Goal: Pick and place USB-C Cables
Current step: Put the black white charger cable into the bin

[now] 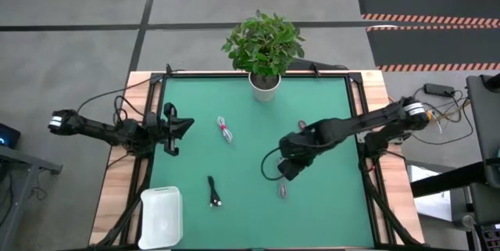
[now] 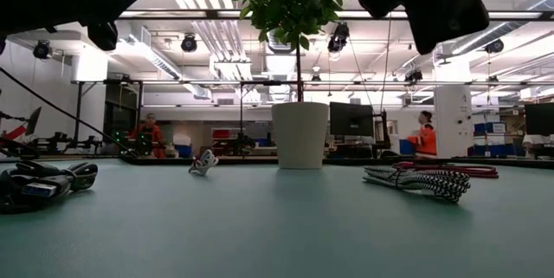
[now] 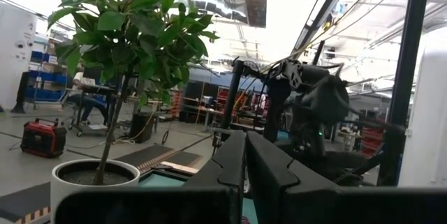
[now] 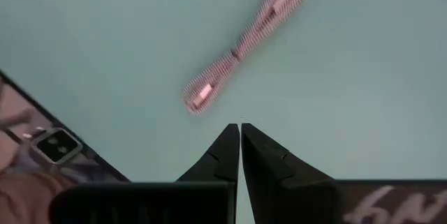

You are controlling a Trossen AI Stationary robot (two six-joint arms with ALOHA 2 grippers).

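Note:
Four cable bundles lie flat on the green mat in the high view: a white-and-red one [image 1: 225,130], a black one, a grey one and a magenta one. The low view shows the grey bundle [image 2: 420,181] with the magenta one [image 2: 463,171] just behind it; in the high view the right arm hides part of the magenta one. My right gripper [image 1: 287,169] hangs shut above the mat, pointing down, just on the far side of the grey bundle [image 4: 241,46]. My left gripper [image 1: 169,130] waits shut near the mat's left edge, raised off it.
A potted plant [image 1: 266,48] stands at the mat's far edge. A white box [image 1: 160,216] sits at the near left corner. Black frame rails [image 1: 361,118] border the mat. People show in the room beyond the table [image 2: 424,139]. The mat's centre [image 1: 250,157] is bare.

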